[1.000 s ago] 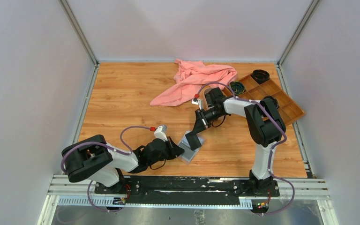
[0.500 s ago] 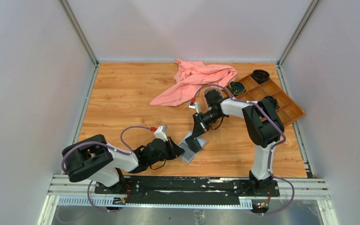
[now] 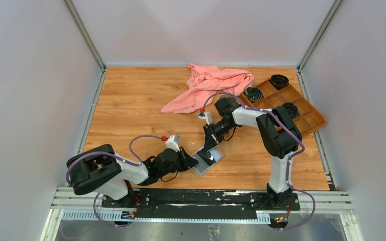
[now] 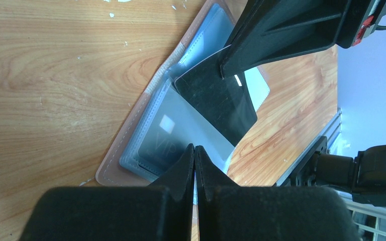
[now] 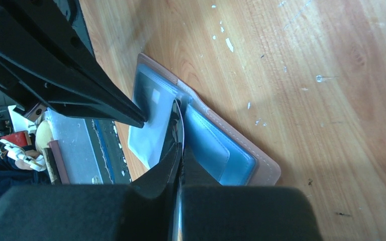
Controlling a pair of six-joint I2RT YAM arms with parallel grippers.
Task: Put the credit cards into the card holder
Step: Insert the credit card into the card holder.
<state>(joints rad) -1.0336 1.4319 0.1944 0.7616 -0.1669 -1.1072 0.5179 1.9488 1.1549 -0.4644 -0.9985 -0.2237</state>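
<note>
The pinkish-tan leather-look folding card holder (image 3: 212, 163) lies open and flat at about 6 o'clock on the wooden table (image 3: 130, 110), its grey-blue clear sleeves facing up. One sleeve holds a silvery card (image 4: 173, 138) printed "VIP". A glossy black plastic credit card (image 4: 216, 103) stands tilted, its lower edge among the sleeves, pinched at its top edge by the closed right gripper (image 5: 179, 150). A second ago that gripper and card hung higher, toward 1 o'clock of the holder; the wrist has since swung down and toward 7 o'clock, bringing the card onto the holder. The right arm's elbow stands high and its forearm reaches toward 9 o'clock. The left arm has not moved. It lies low, pointing toward 3 o'clock, and the left gripper (image 4: 194, 150) has its jaws closed, tips touching a sleeve's edge. A crumpled pink cloth (image 3: 211, 85) lies at 12 o'clock and a brown compartment tray (image 3: 301, 108) at 2 o'clock.
</note>
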